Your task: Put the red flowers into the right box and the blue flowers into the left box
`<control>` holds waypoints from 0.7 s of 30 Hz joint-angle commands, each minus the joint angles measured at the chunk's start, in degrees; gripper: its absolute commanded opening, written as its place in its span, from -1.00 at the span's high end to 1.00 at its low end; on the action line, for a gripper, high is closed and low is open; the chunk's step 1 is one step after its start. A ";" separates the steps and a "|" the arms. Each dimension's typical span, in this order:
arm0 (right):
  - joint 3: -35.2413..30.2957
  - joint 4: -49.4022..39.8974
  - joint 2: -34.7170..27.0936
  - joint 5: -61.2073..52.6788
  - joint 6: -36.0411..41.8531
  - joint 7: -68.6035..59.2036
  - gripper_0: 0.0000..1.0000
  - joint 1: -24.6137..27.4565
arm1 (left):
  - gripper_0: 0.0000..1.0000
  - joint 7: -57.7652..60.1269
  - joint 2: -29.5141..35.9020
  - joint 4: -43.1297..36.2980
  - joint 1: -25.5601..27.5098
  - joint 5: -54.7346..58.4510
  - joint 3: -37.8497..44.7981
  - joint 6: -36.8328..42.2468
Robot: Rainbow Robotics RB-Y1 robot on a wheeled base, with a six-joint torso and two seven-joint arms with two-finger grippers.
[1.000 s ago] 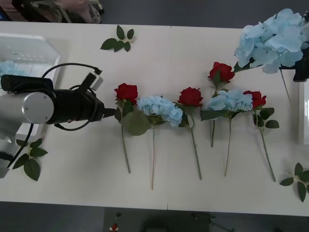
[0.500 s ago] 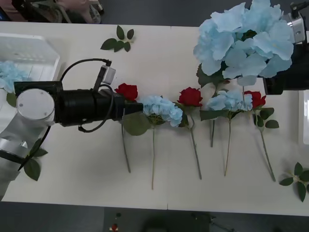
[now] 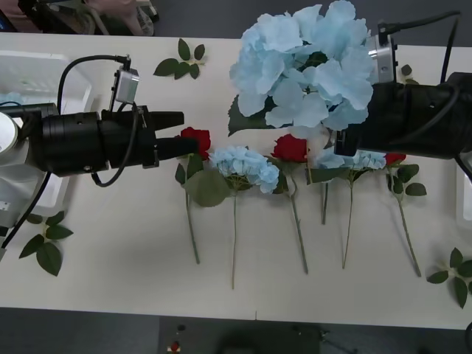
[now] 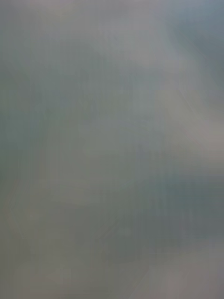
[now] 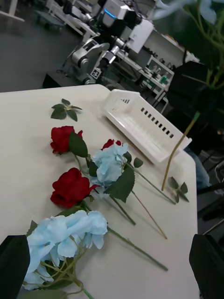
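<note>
My right gripper [image 3: 345, 141] holds a large blue flower [image 3: 302, 63] high above the table's middle; its fingers are hidden behind the petals. That flower's stem [image 5: 179, 149] hangs free in the left wrist view. On the table lie red flowers [image 3: 193, 140] [image 3: 291, 147] [image 3: 394, 157] and blue flowers [image 3: 247, 168] [image 3: 361, 159] in a row. My left gripper [image 3: 188, 131] is open, its black fingertips [image 5: 11, 261] above the leftmost rose. The left box [image 3: 51, 77] stands at the far left. The right box [image 3: 464, 188] [image 5: 144, 124] stands at the right edge.
Loose green leaf sprigs lie at the back [image 3: 181, 63], front left [image 3: 44, 243] and front right [image 3: 453, 273]. Bare table runs in front of the stems. The right wrist view is a grey-blue blur.
My right arm has swung left over the row, carrying the blue flower higher and closer. My left arm has risen, lifting its fingers above the leftmost rose.
</note>
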 commanded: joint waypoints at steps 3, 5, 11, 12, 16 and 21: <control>2.33 -2.23 2.47 -0.65 -2.22 -1.34 1.00 -3.11 | -1.00 -9.33 -3.07 -2.12 -1.66 -2.41 -2.52 -1.08; 3.47 -2.23 2.91 -1.09 -4.07 -1.52 1.00 -3.64 | -1.00 -9.50 -4.04 -2.12 -2.01 -3.81 -3.58 -2.40; 5.58 -2.23 5.29 -0.82 -7.06 -1.70 1.00 -5.40 | -1.00 -9.50 -8.26 -2.03 -3.51 -6.45 -8.06 -8.11; 5.85 -2.06 5.55 -0.82 -7.41 -1.78 1.00 -5.57 | -1.00 -9.50 -9.05 -1.94 -3.59 -6.36 -8.94 -9.16; 7.43 -1.88 5.90 0.05 -9.17 -2.40 1.00 -6.10 | -1.00 -9.42 -11.34 -1.86 -3.68 -6.36 -11.93 -12.86; 11.91 -1.62 3.79 -0.03 -13.65 -6.53 1.00 -7.51 | -1.00 -9.42 -12.74 -1.86 -4.56 -6.45 -14.74 -15.14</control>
